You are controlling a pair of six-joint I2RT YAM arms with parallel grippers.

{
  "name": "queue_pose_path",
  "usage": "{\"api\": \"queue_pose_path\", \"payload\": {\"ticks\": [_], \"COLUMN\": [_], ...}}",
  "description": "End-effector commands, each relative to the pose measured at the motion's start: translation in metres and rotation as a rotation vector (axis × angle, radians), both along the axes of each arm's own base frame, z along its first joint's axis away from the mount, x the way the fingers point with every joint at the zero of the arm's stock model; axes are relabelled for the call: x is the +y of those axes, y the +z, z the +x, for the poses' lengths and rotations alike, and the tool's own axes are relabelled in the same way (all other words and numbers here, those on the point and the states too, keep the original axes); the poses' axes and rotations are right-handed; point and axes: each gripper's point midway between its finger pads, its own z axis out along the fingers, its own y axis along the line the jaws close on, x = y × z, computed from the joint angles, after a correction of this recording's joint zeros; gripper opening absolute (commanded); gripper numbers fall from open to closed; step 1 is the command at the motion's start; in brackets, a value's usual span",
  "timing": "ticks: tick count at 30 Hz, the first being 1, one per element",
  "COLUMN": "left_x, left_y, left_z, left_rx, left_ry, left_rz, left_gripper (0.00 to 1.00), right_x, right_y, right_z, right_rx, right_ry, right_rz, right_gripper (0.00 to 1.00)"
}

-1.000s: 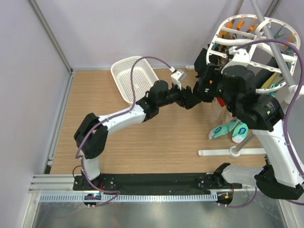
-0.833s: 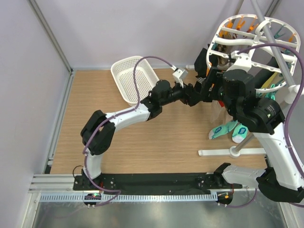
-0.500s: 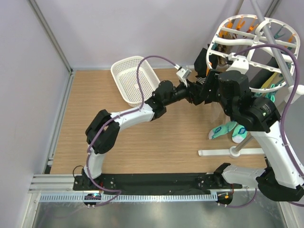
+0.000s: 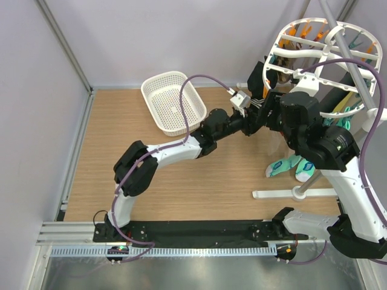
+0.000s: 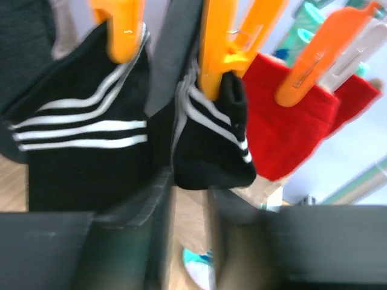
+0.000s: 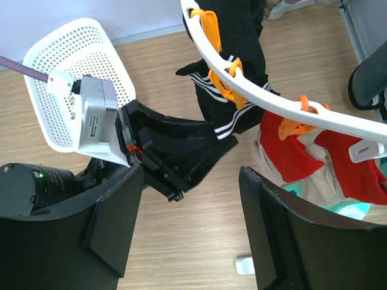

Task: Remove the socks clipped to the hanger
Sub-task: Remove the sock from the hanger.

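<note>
The white oval hanger (image 4: pixel 302 53) stands at the back right, with socks hanging from orange pegs (image 5: pixel 221 42). A black sock with white stripes (image 5: pixel 211 151) hangs beside a second striped black one (image 5: pixel 84 145) and a red sock (image 5: pixel 290 133). My left gripper (image 5: pixel 190 196) is drawn to a narrow slit, and the lower edge of the middle black sock sits at its tips. In the right wrist view its fingers are in plain sight, only their tips at that black sock's lower edge under the hanger rim (image 6: pixel 266 90). My right gripper (image 6: pixel 190 211) hovers above, open, with only floor between its fingers.
A white perforated basket (image 4: pixel 172 99) sits at the back left of the wooden floor. The hanger's grey pole (image 4: pixel 357 78) and white foot bar (image 4: pixel 296 193) stand on the right. Teal-and-white socks (image 4: pixel 287 164) show below the hanger, and more red fabric (image 6: pixel 357 175) hangs further along the rim.
My left arm has reached right and up to the hanger, and its jaws have gone from wide apart to nearly together at the black sock. The right arm has shifted slightly.
</note>
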Motion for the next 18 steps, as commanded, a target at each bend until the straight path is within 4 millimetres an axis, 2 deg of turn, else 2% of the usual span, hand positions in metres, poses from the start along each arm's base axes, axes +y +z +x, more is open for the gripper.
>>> {"api": "queue_pose_path", "payload": {"ticks": [1, 2, 3, 4, 6, 7, 9, 10, 12, 14, 18], "left_x": [0.009, 0.012, 0.018, 0.021, 0.025, 0.029, 0.031, 0.038, 0.041, 0.048, 0.046], "left_y": [0.025, 0.019, 0.034, 0.037, 0.040, 0.050, 0.047, 0.056, 0.053, 0.058, 0.056], "left_z": [0.010, 0.009, 0.005, 0.003, -0.006, -0.011, -0.019, -0.018, -0.022, -0.022, -0.029], "left_rx": [-0.033, -0.026, -0.045, -0.050, -0.061, -0.078, -0.080, -0.086, -0.084, -0.095, -0.101], "left_ry": [0.089, 0.102, 0.129, 0.143, 0.153, 0.157, 0.158, 0.196, 0.214, 0.261, 0.284], "left_rz": [-0.053, -0.041, -0.059, -0.062, -0.062, -0.072, -0.061, -0.074, -0.067, -0.074, -0.068], "left_gripper": [0.24, 0.11, 0.06, 0.01, 0.00, 0.00, 0.00, 0.00, 0.00, 0.00, 0.00], "right_x": [0.001, -0.001, -0.001, -0.001, 0.002, 0.000, -0.004, -0.006, -0.008, -0.010, -0.009], "right_y": [0.003, 0.001, 0.002, 0.001, -0.001, -0.002, -0.006, -0.005, -0.007, -0.008, -0.014], "right_z": [0.005, 0.006, 0.008, 0.009, 0.015, 0.017, 0.023, 0.025, 0.029, 0.032, 0.039], "right_rx": [-0.020, -0.023, -0.031, -0.030, -0.025, -0.026, -0.014, -0.018, -0.012, -0.016, -0.004], "right_ry": [-0.025, -0.036, -0.040, -0.043, -0.049, -0.065, -0.107, -0.131, -0.154, -0.187, -0.217], "right_rz": [0.021, 0.017, 0.019, 0.015, 0.009, 0.004, -0.001, 0.016, 0.025, 0.045, 0.076], "right_gripper": [0.70, 0.69, 0.68, 0.67, 0.66, 0.65, 0.62, 0.62, 0.60, 0.60, 0.59]}}
